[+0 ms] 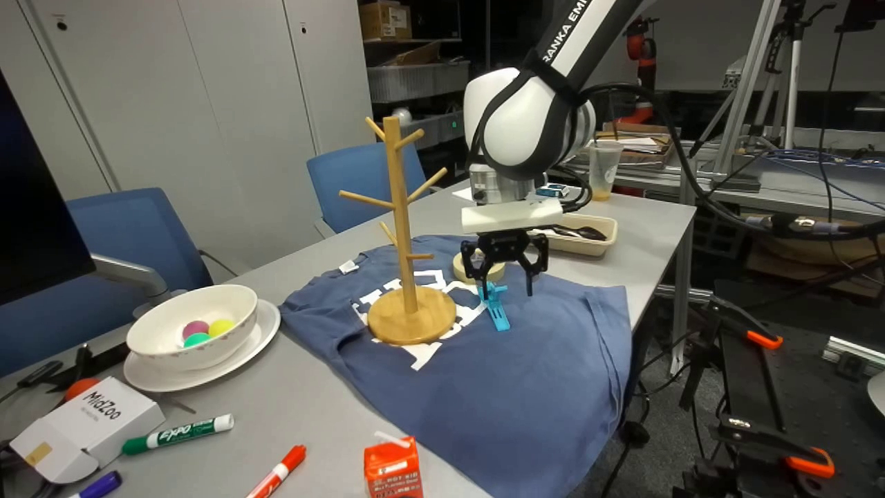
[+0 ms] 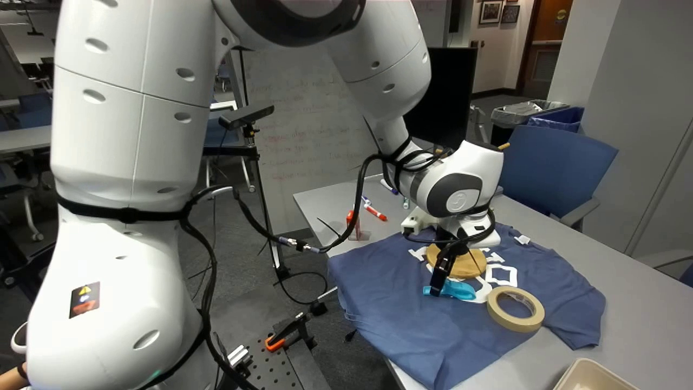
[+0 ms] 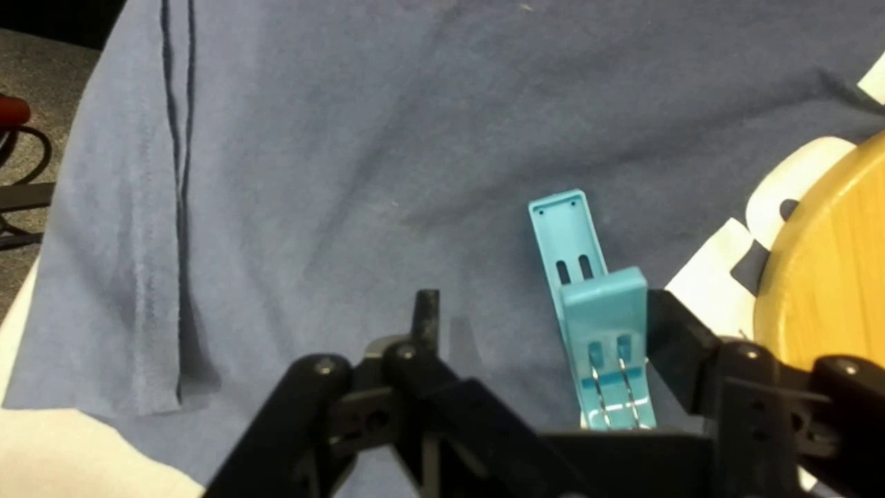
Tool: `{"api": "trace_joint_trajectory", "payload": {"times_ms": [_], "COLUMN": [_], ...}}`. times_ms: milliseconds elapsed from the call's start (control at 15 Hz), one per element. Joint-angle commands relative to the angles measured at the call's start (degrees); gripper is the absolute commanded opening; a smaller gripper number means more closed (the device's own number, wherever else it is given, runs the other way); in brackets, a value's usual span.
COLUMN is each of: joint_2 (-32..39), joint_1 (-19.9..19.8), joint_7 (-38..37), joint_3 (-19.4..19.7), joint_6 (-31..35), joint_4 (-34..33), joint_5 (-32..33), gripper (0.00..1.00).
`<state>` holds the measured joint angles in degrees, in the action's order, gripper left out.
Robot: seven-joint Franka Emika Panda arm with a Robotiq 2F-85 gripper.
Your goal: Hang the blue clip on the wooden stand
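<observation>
The blue clip point(image 1: 497, 315) lies on the dark blue cloth, close to the stand's base. It also shows in an exterior view point(image 2: 458, 291) and in the wrist view point(image 3: 603, 311). The wooden stand point(image 1: 404, 235) is upright on the cloth; its round base shows in an exterior view point(image 2: 456, 264), with the pole mostly hidden by the arm, and at the wrist view's right edge point(image 3: 830, 270). My gripper point(image 1: 507, 293) is open and points down over the clip. In the wrist view the clip is between the fingers point(image 3: 543, 297), beside the right finger. Contact cannot be told.
The cloth point(image 1: 525, 387) covers much of the table. A tape roll point(image 2: 515, 309) lies beside the clip. A tan tray point(image 1: 584, 234) stands behind the gripper. A bowl point(image 1: 193, 325) on a plate, several markers point(image 1: 178, 434) and a red carton point(image 1: 393, 469) are on the table.
</observation>
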<state>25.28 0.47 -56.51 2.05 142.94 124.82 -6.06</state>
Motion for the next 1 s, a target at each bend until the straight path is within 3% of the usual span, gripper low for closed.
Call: {"api": "trace_joint_trajectory", "payload": {"times_ms": [0, 333, 400, 467, 733, 933], "joint_2": [2.0, 2.7, 2.6, 2.4, -0.7, -5.4], "joint_1": [1.4, 1.5, 1.5, 1.5, 3.0, 6.1], "joint_7": [-0.6, -1.0, -0.9, -1.0, -1.8, -4.7], "joint_3": [1.0, 1.1, 1.2, 1.3, 2.7, 5.9], "joint_6": [0.6, 0.4, 0.4, 0.0, -1.3, -3.0], "joint_4": [-2.0, -2.5, -2.5, -2.4, 0.1, 3.5], "joint_5": [-2.1, -2.1, -2.1, -1.9, 0.6, 6.1], "gripper": [0.47, 0.06, 0.02, 0.06, 0.06, 0.06]}}
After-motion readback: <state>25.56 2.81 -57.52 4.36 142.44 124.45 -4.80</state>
